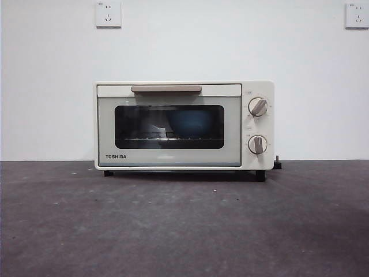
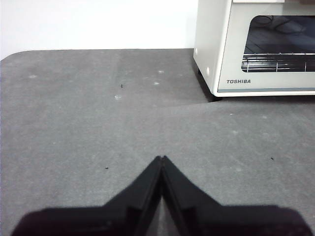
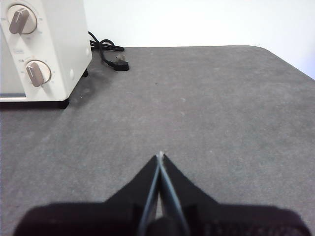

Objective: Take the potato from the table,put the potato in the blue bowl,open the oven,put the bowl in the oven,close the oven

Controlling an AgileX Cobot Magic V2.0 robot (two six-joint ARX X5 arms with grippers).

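The cream-white TOSHIBA oven (image 1: 183, 126) stands at the back of the dark grey table (image 1: 184, 225) with its door shut and its beige handle (image 1: 166, 89) up. Through the dark glass the blue bowl (image 1: 190, 123) shows on the rack inside. The potato is hidden. Neither arm appears in the front view. My left gripper (image 2: 161, 158) is shut and empty, held over bare table to the oven's left (image 2: 256, 46). My right gripper (image 3: 160, 155) is shut and empty too, over bare table to the right of the oven (image 3: 44, 49).
Two round knobs (image 1: 258, 107) sit on the oven's right panel. A black power cord with its plug (image 3: 118, 61) lies on the table behind the oven's right side. White wall with sockets (image 1: 108, 14) behind.
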